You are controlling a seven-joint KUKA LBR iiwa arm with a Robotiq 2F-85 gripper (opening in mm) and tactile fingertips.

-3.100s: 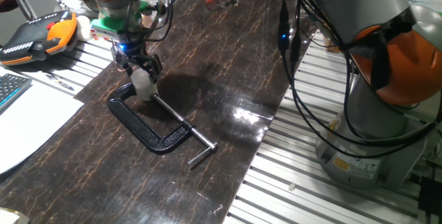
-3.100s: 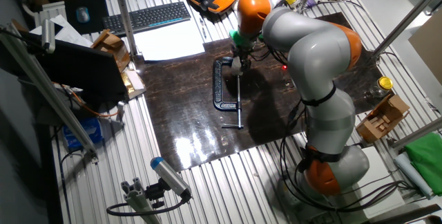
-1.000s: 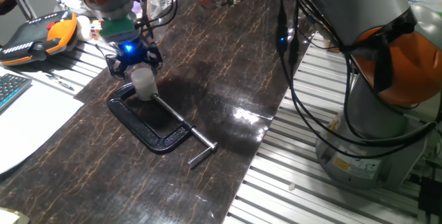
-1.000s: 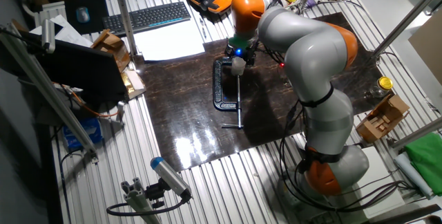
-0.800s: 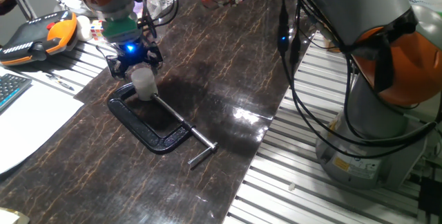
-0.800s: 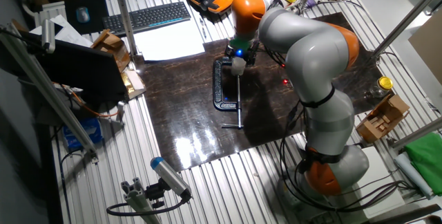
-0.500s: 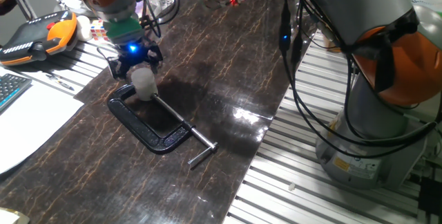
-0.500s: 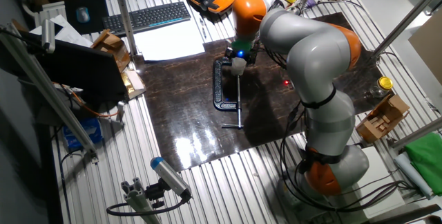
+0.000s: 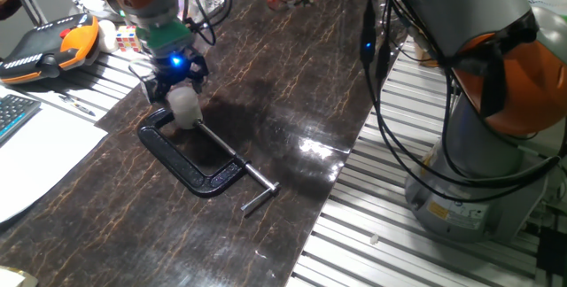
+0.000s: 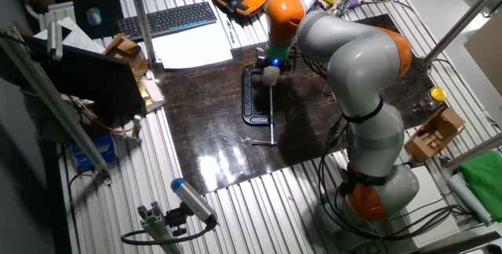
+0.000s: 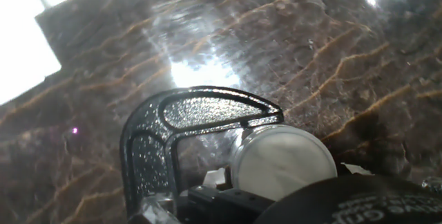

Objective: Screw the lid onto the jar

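The jar point(image 9: 184, 112) is small and whitish and stands upright in the mouth of a black C-clamp point(image 9: 190, 159) on the dark marbled mat. The pale lid point(image 9: 182, 95) sits on top of it; in the hand view the lid point(image 11: 283, 162) is a round grey-white disc beside the clamp's arch point(image 11: 197, 106). My gripper point(image 9: 177, 86) hangs just over the jar, open, its fingers spread to either side of the lid. From the other fixed view the gripper point(image 10: 271, 66) is above the jar point(image 10: 269, 74) at the clamp's far end.
An orange teach pendant point(image 9: 49, 43) and white paper point(image 9: 35, 159) lie left of the mat. A keyboard point(image 10: 169, 19) sits at the back. The clamp's screw bar point(image 9: 252, 181) reaches toward the mat's front. A gold-lidded jar point(image 10: 437, 95) stands far right, and the arm's base point(image 9: 483, 145) rises beside the mat.
About three seconds ago the fingers were spread over the jar's top; they still are. Over the last second the hand turned. Jar and clamp stayed put.
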